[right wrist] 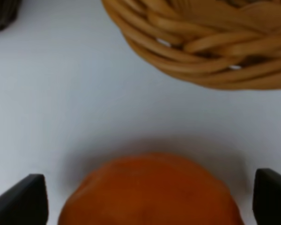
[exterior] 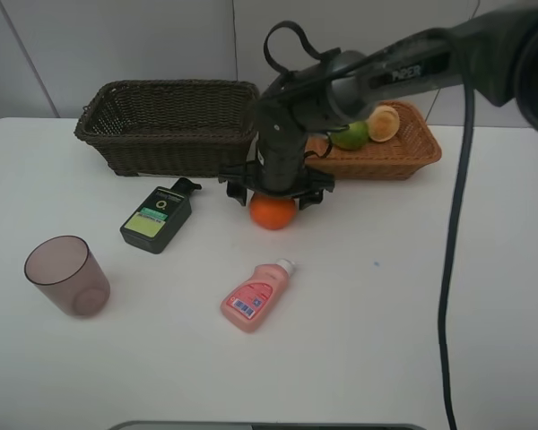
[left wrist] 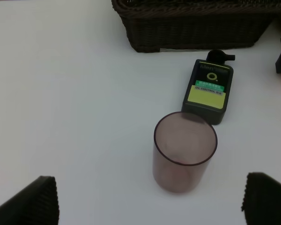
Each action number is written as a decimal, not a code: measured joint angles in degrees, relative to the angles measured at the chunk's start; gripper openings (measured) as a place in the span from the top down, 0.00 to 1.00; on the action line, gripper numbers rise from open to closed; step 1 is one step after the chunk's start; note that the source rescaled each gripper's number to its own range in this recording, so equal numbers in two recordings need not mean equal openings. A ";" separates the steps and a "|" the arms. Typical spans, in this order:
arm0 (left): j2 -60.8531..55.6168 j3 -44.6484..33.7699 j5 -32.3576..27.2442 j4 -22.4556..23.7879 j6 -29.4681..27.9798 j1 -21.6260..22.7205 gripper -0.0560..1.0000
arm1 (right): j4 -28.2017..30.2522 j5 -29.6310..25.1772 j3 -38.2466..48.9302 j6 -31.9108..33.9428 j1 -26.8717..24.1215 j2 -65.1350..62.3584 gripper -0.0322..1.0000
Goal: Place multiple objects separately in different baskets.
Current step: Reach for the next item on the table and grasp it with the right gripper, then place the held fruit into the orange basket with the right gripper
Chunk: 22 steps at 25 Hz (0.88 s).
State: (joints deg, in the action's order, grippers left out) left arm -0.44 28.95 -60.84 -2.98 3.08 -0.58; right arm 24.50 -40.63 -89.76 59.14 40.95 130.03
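On the white worktop [exterior: 394,322], just in front of the two baskets, a round orange [exterior: 273,213] is sitting under the right end effector [exterior: 274,199]. That end effector is standing spread wide, one finger on each side of the fruit; the right wrist view shows a thin gap at both sides, so it is gripping nothing. Behind it, the shallow light-tan wicker basket [exterior: 403,159] is holding a green mango-like fruit [exterior: 350,135] and a red-yellow peach [exterior: 384,123]. The deeper dark-brown wicker basket [exterior: 170,134] is standing to its left; I cannot tell what is inside. A dark green flat bottle [exterior: 157,218] is lying just in front of it, a translucent purplish-brown cup [exterior: 67,276] is standing upright nearer the left edge, and a pink white-capped bottle [exterior: 255,296] is lying mid-worktop. The left end effector [left wrist: 150,206] is hovering wide open and empty, looking at the cup.
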 joint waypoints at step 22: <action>0.00 0.00 0.00 0.00 0.00 0.00 0.00 | -0.50 0.13 0.00 0.00 0.00 1.12 0.51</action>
State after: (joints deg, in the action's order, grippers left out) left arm -0.44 28.95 -60.84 -2.98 3.08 -0.58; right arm 23.99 -40.50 -89.76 59.14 40.95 131.15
